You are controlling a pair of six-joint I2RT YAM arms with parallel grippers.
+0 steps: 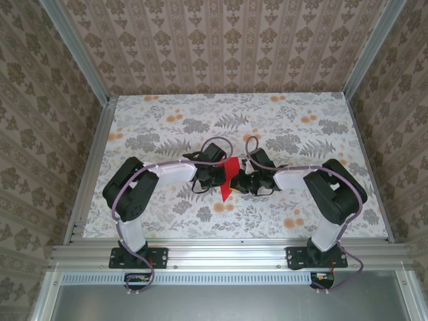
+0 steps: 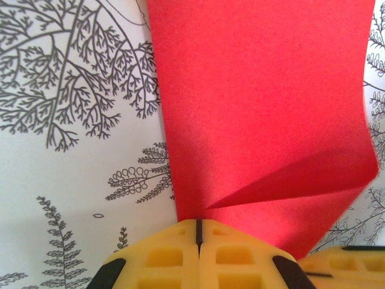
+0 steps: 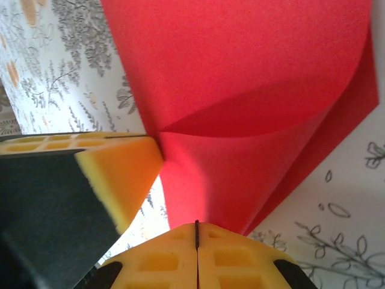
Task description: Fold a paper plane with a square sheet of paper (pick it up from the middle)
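From where I stand, the table with its floral cover has bare room on every side. There is plenty toward the far edge and both far corners, and less toward the near edge where the arm bases are bolted. Both arms elbow inward and meet around the middle of the table, a little nearer the near edge.

Between them is the square sheet of paper, bright red, doubled over in a loose curl rather than a pressed crease. It looks feather-light and floppy. I'd guess it would sag, slide or spring open if let go, and tear or crumple if the two arms pulled apart. The safest hold seems to be at the paper's edge close to the bend.

The left tool is clamped tight on that edge. The right tool is clamped on the paper just beside it, which leaves little working room between the two.
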